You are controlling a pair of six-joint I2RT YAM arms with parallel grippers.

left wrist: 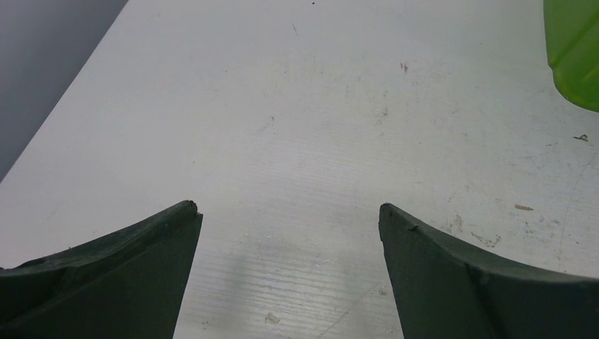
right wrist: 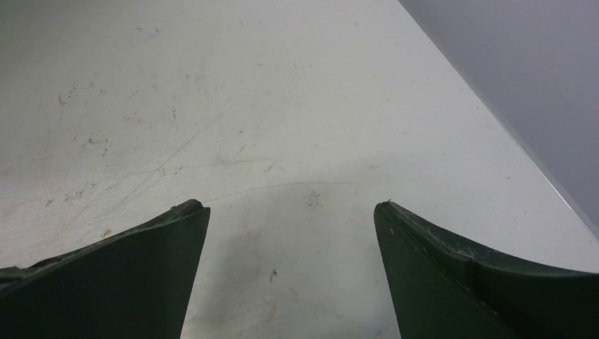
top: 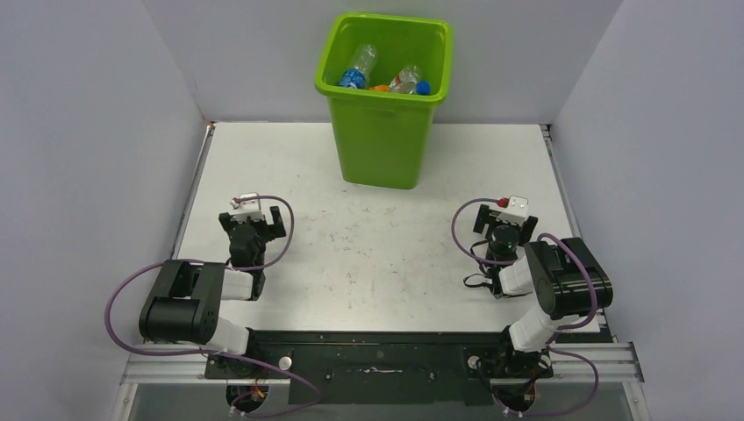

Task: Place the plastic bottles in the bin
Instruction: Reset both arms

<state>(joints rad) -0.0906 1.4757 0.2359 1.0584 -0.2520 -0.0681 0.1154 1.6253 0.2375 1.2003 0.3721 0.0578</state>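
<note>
From above, the lime-green bin (top: 386, 132) stands upright at the far side of the white worktop (top: 377, 254), well ahead of both claws. It is ahead and to the right of the left claw (top: 253, 219), and ahead and to the left of the right claw (top: 504, 219). The plastic bottles (top: 358, 67) lie heaped inside it: clear crushed ones with blue labels and a blue cap, plus a bit of orange. Both claws sit low over the worktop with their fingers spread and nothing between them.

Through the left wrist camera, the left claw's two dark fingers (left wrist: 141, 275) stand wide apart over scuffed white board. A corner of the bin shows ahead of it, far to the right.

Through the right wrist camera, the right claw's fingers (right wrist: 466, 282) are likewise parted and grip nothing. Only scratched worktop lies ahead, with a grey wall (right wrist: 537, 85) off to the claw's right.
</note>
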